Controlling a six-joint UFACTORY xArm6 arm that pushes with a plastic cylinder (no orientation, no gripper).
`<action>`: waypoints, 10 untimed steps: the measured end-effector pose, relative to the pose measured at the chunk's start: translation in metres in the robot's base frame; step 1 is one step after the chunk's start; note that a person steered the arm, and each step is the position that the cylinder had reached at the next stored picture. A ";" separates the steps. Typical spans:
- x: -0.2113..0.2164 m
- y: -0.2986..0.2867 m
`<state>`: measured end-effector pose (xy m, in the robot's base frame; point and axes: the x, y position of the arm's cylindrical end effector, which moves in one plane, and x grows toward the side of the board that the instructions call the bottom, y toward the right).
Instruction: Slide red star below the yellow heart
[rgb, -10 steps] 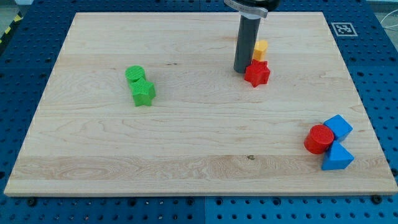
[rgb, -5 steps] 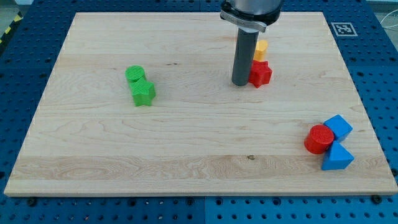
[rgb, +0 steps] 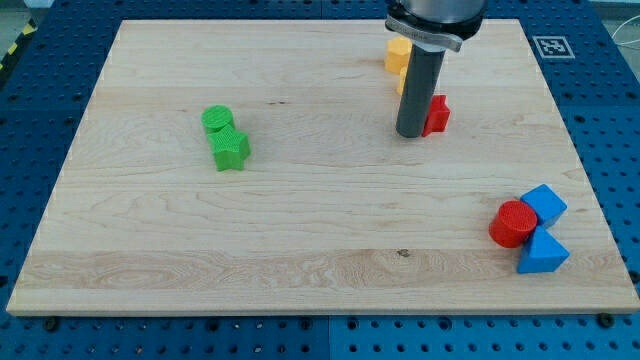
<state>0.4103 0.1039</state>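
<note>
Red star half hidden by my tip, prob. touching.

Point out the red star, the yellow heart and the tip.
red star (rgb: 437, 115), camera view, its visible right side
yellow heart (rgb: 398, 53), camera view, its top face left of the rod
my tip (rgb: 410, 134), camera view, the rod's bottom end

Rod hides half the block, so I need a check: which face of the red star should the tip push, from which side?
My tip touches the red star on its left side. The yellow heart sits up-left. Contact the star's right side and push towards the view's left.
</note>
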 end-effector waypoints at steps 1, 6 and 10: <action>0.023 0.018; -0.021 0.068; -0.022 0.050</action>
<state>0.3888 0.1540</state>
